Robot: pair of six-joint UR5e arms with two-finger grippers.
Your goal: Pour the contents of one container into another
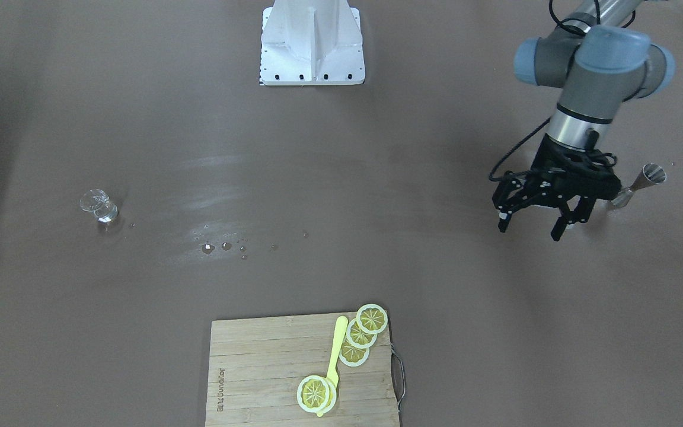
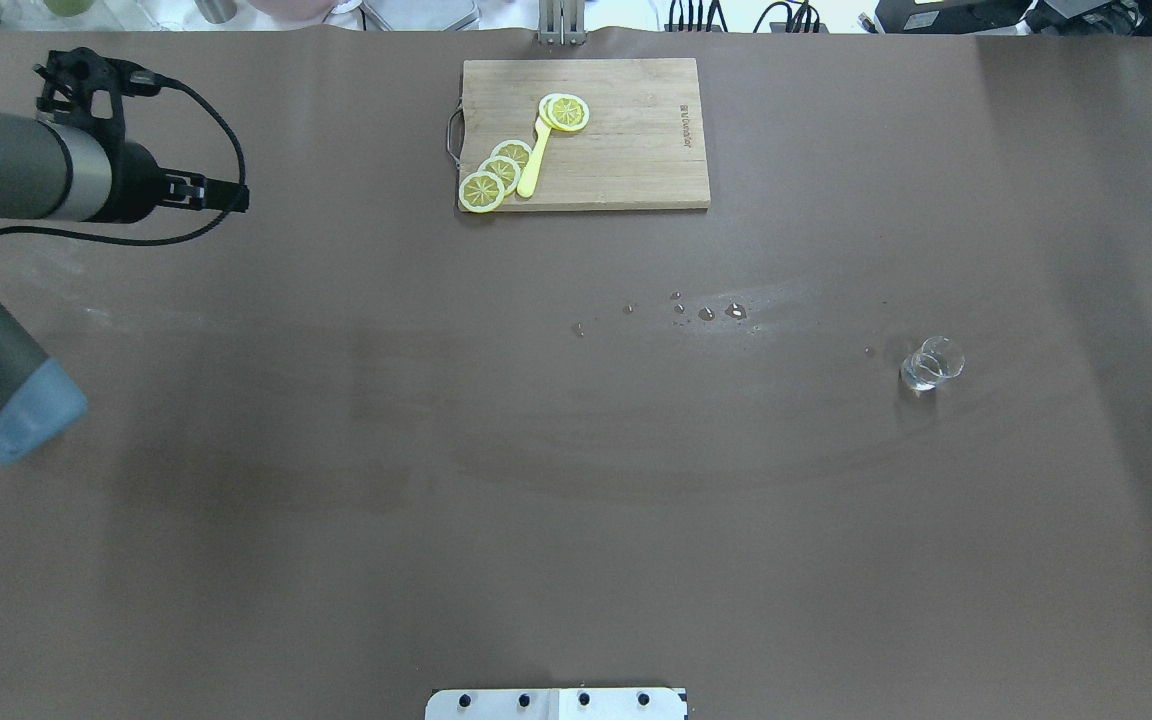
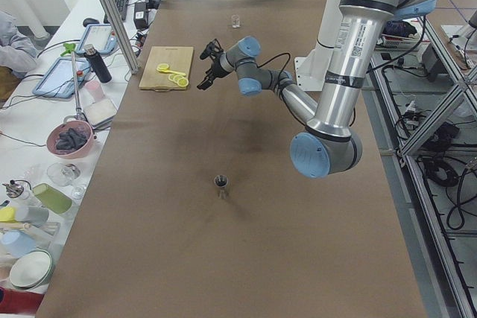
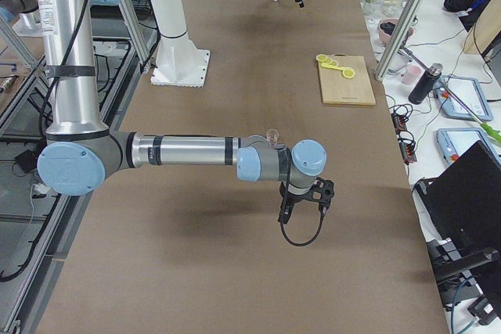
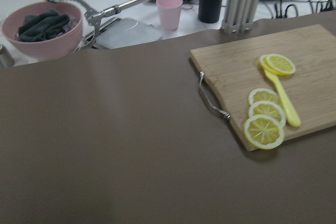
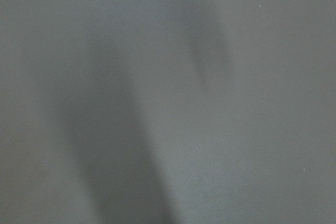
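The small clear glass cup (image 1: 99, 207) stands upright on the brown table, alone on the robot's right side; it also shows as a clear glass (image 2: 930, 364) in the overhead view. The grey hourglass jigger (image 1: 638, 184) stands at the robot's far left. My left gripper (image 1: 530, 231) hangs open and empty well away from the jigger, high above the table, not touching it. The overhead view hides the jigger behind my left arm. My right gripper (image 4: 304, 207) shows only in the two side views, high over the table near the glass; I cannot tell its state.
A wooden cutting board (image 1: 258, 379) with lemon slices (image 1: 371, 319) and a yellow utensil lies at the table's far edge. Water drops (image 1: 223, 246) dot the middle. The robot's white base (image 1: 312, 44) stands at the near edge. A pink bowl (image 5: 42, 27) sits beyond the table.
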